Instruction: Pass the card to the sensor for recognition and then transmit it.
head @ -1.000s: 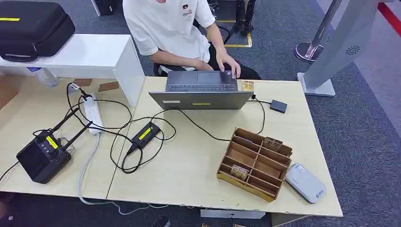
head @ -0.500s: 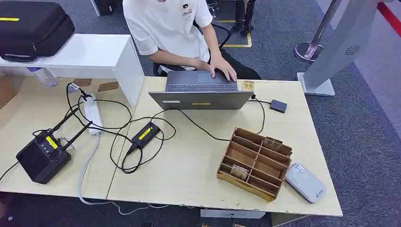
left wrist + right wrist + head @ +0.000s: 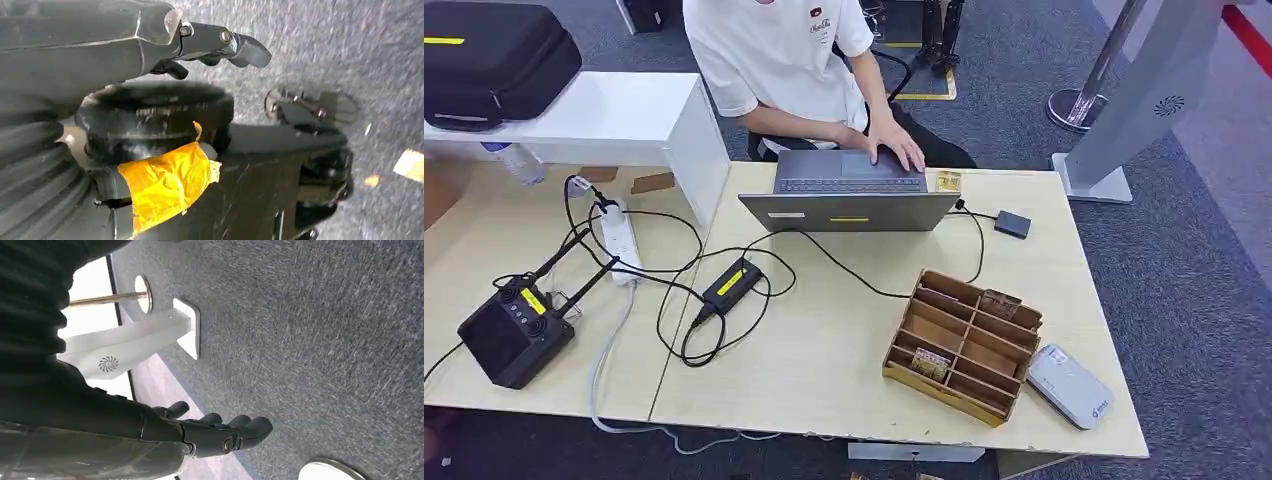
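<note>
A brown wooden divided box (image 3: 944, 394) stands on the right of the light table (image 3: 824, 370). One patterned card (image 3: 931, 363) leans in a near-left compartment and another card (image 3: 1001, 303) in a far compartment. A third card (image 3: 948, 181) lies beside the laptop. A small dark sensor box (image 3: 1012, 223) sits at the far right, cabled to the laptop. My left hand (image 3: 215, 44) hangs over grey carpet, fingers spread and holding nothing. My right hand (image 3: 215, 434) also hangs over carpet, fingers extended, with nothing in it.
A person in a white shirt types on the grey laptop (image 3: 849, 195) at the far edge. A white-grey device (image 3: 1069, 385) lies right of the box. A black radio unit (image 3: 514, 330), power strip (image 3: 619, 240) and cables cover the left table. A white kiosk stand (image 3: 1124, 110) rises at the right.
The person's hand has shifted from the laptop's right edge toward the middle of its keyboard. The things on the table have not moved.
</note>
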